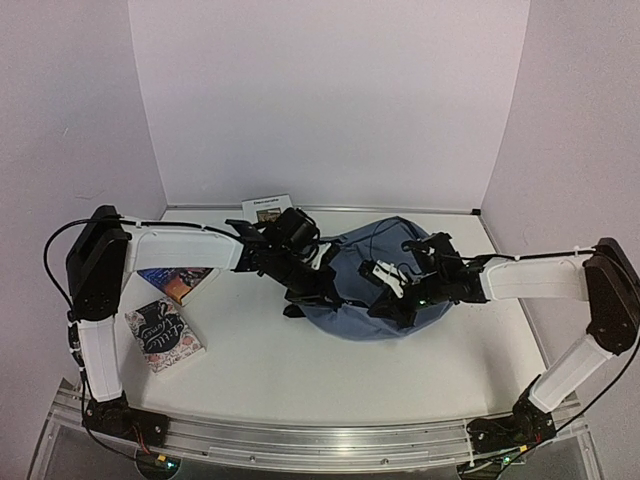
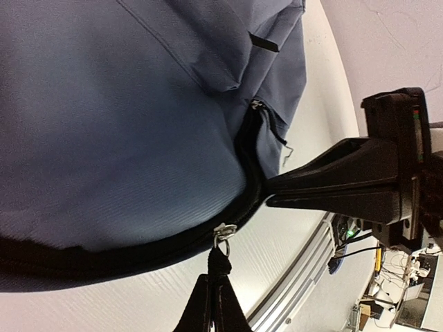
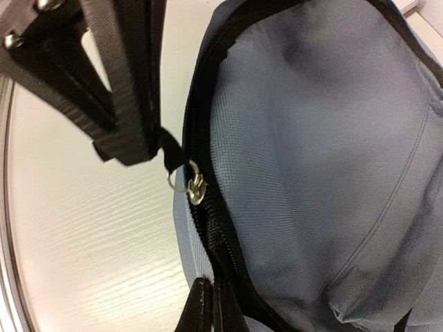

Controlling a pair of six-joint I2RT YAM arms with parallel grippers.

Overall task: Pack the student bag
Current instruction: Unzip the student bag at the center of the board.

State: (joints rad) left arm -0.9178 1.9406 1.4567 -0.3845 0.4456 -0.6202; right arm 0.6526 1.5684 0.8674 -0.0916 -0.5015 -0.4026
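The slate-blue student bag [image 1: 385, 275] lies at the table's middle. My left gripper [image 1: 318, 288] is at its left edge, shut on the black zipper pull tab [image 2: 219, 265] that hangs from the silver slider [image 2: 225, 232]. My right gripper [image 1: 388, 298] is at the bag's near edge, shut on the fabric beside the black zipper [image 3: 208, 235]. In the right wrist view my right gripper [image 3: 211, 285] pinches that edge just below the slider [image 3: 196, 188]. The left gripper [image 3: 128, 142] holds the tab above it. The bag's inside is hidden.
A patterned book [image 1: 165, 335] lies at the near left. A dark book [image 1: 178, 282] lies partly under my left arm. A white-covered book [image 1: 268, 208] leans at the back wall. The metal rail [image 1: 320, 440] runs along the near edge.
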